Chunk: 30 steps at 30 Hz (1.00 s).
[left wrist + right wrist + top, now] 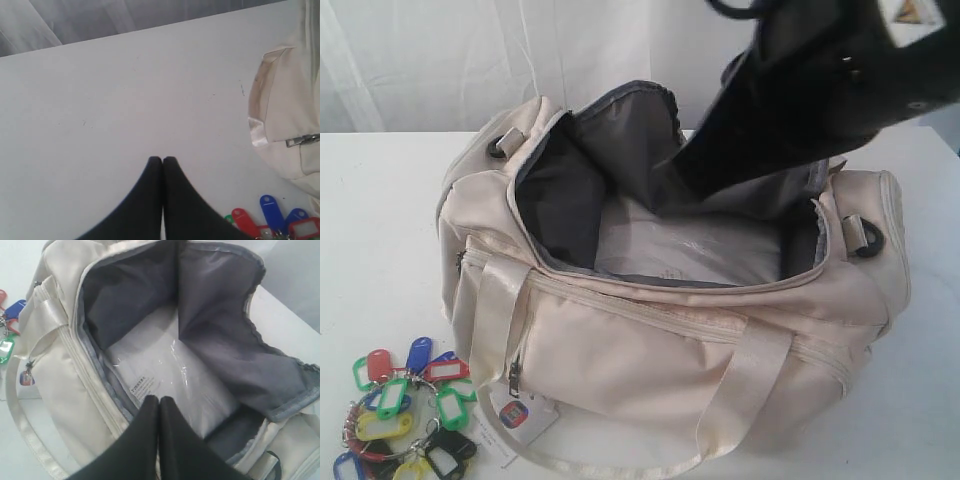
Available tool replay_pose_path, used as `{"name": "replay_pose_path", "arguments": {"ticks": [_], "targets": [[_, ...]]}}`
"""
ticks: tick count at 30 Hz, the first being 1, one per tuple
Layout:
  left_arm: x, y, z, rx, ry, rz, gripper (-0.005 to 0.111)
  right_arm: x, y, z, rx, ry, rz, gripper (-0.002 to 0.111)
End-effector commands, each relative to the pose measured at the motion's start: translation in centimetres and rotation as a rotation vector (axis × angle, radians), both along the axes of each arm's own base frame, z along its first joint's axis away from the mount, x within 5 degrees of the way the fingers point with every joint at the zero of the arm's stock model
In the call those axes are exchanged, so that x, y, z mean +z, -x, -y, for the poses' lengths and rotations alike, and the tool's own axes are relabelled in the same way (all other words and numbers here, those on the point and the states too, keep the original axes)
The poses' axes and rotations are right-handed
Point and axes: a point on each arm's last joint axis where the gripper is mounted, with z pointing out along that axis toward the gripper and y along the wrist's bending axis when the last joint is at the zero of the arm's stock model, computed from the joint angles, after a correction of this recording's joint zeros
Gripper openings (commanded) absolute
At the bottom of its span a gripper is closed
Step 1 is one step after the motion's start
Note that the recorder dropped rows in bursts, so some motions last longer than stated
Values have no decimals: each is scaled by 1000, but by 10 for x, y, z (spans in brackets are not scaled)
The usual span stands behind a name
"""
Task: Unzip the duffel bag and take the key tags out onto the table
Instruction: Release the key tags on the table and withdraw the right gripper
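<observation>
Judging the job done, we found the duffel bag [650, 350] gaping on the tabletop [380, 220], the key tags [405, 410] out beside it toward the near left corner; left claw [162, 160] and right claw [159, 399] were clenched empty, needing only retreat.

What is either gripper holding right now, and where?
Nothing. Left gripper is shut, empty, over the table; right gripper is shut, empty, over the open duffel bag.
</observation>
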Motion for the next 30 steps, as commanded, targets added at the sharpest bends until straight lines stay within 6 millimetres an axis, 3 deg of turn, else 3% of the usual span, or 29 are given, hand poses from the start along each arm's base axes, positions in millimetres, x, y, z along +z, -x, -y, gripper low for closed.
{"name": "replay_pose_path", "arguments": {"ticks": [1, 8, 22, 30], "targets": [[1, 1, 3, -27, 32, 35, 0, 12, 9, 18, -3, -66, 13, 0], [1, 0, 3, -28, 32, 37, 0, 21, 16, 30, -2, -108, 35, 0], [4, 4, 0, -17, 41, 57, 0, 21, 16, 30, 0, -111, 36, 0], [22, 40, -28, 144, 92, 227, 0, 33, 27, 52, -4, -186, 61, 0]]}}
